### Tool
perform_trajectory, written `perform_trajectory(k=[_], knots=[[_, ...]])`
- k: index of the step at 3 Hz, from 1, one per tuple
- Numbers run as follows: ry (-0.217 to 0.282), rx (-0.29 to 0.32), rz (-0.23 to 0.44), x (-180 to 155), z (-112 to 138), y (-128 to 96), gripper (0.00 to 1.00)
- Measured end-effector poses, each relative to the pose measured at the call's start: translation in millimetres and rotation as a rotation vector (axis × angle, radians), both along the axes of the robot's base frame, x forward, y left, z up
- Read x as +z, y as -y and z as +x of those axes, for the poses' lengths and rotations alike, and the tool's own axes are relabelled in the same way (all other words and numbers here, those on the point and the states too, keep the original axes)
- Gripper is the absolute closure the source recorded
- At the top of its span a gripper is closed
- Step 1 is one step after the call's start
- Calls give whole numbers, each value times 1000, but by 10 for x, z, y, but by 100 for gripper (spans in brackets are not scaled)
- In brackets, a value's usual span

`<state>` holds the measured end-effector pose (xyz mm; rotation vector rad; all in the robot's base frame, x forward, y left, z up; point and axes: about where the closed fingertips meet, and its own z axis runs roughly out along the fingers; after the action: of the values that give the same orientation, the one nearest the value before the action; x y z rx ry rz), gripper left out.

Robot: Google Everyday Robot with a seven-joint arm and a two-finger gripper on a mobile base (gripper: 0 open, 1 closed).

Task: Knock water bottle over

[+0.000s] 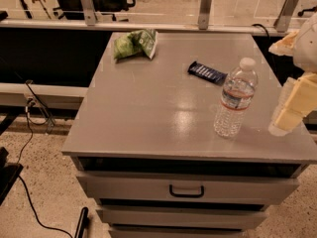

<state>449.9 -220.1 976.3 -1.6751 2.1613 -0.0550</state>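
While the water bottle (236, 99) stands upright near the right front of the grey cabinet top (148, 113), we see the robot's cream-coloured gripper (290, 110) hanging just beside it at the right edge of the view, over the cabinet's right rim. A narrow gap shows between gripper and bottle; the two are not touching. The gripper is open, and we see nothing gripped in it. The bottle is clear and ribbed, with a white cap on top and a pale label band edged in red and blue around its upper body. Behind it, towards the back of the top, lies a dark blue snack bar wrapper (207, 72), near the bottle but apart from it. A crumpled green bag (134, 43) rests well apart at the back left corner. Below the top we see a stack of drawers, the uppermost with a dark handle (186, 191) at its middle. A black cable (21, 187) trails across the speckled floor at the left, and a metal rail (59, 24) with upright posts crosses the scene behind the cabinet
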Motion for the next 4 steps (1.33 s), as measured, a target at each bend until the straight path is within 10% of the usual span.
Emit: perform_trajectory(k=[2, 4], knots=[[47, -55, 399, -360, 427, 435, 0], [-2, -9, 874, -501, 452, 257, 0]])
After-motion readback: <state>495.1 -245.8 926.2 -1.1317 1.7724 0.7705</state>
